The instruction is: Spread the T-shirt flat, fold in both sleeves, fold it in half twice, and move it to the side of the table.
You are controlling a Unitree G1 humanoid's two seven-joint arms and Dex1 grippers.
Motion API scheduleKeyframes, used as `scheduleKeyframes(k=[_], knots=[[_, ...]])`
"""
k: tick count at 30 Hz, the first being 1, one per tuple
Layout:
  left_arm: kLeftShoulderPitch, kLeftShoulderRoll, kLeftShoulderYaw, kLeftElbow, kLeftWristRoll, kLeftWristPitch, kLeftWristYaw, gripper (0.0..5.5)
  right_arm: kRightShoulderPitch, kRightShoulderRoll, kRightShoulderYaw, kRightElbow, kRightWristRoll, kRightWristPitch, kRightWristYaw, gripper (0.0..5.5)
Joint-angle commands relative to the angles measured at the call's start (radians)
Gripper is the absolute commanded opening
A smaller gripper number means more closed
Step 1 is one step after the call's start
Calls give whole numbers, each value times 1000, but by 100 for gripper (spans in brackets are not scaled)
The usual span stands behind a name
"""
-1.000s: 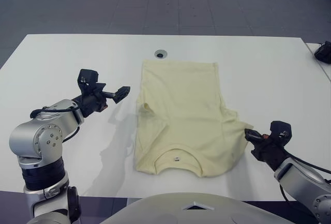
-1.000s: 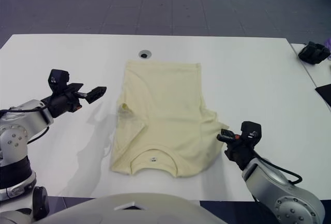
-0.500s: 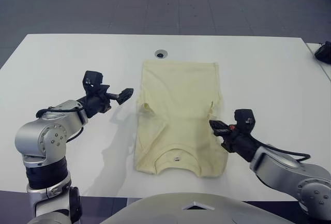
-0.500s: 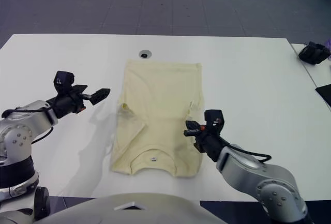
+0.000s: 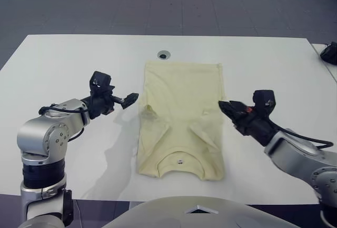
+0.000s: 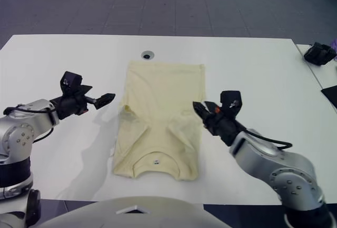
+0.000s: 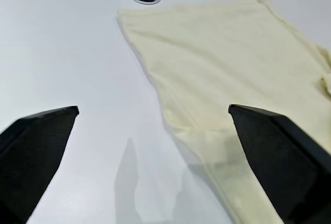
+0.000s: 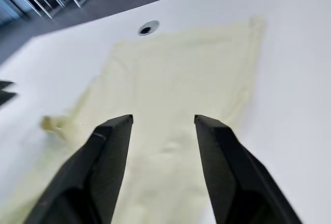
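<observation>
The pale yellow T-shirt [image 5: 181, 117] lies flat in the middle of the white table [image 5: 63, 65], collar toward me and both sleeves turned in over the body. My left gripper [image 5: 131, 99] hovers just off the shirt's left edge; in the left wrist view it [image 7: 153, 109] is open and holds nothing, with the shirt [image 7: 232, 69] beyond it. My right gripper [image 5: 226, 107] is at the shirt's right edge, above the folded right sleeve [image 5: 202, 133]. In the right wrist view it [image 8: 163, 118] stands open over the cloth [image 8: 170, 79].
A round cable grommet [image 5: 164, 55] sits in the table just beyond the shirt's hem. A black object [image 5: 329, 52] lies on the neighbouring table at the far right. Bare table extends on both sides of the shirt.
My right gripper carried the right sleeve inward over the shirt, let it go and drew back to the shirt's right edge. My left gripper crept slightly toward the shirt.
</observation>
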Motion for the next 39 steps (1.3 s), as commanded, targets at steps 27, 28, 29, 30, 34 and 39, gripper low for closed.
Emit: scheduleKeyframes(k=[27,28,29,30,34,39], knots=[[-96,-2,-346,264,310,-287,-191,540,237,-106,111,-71,-809,-10,656,537],[-96,-6,-345,263,313,-285,-190,540,240,-107,124,-81,-814,-7,672,537],[-95,-8,-343,261,315,-284,-191,540,238,-105,136,-91,-817,-1,686,537],[-94,-10,-341,260,317,-282,-192,540,235,-101,144,-98,-820,3,698,537],[-94,-12,-339,257,320,-279,-196,540,221,-80,172,-111,-829,14,735,537],[-86,-8,-334,237,322,-268,-198,540,200,-57,218,-108,-859,13,767,537]])
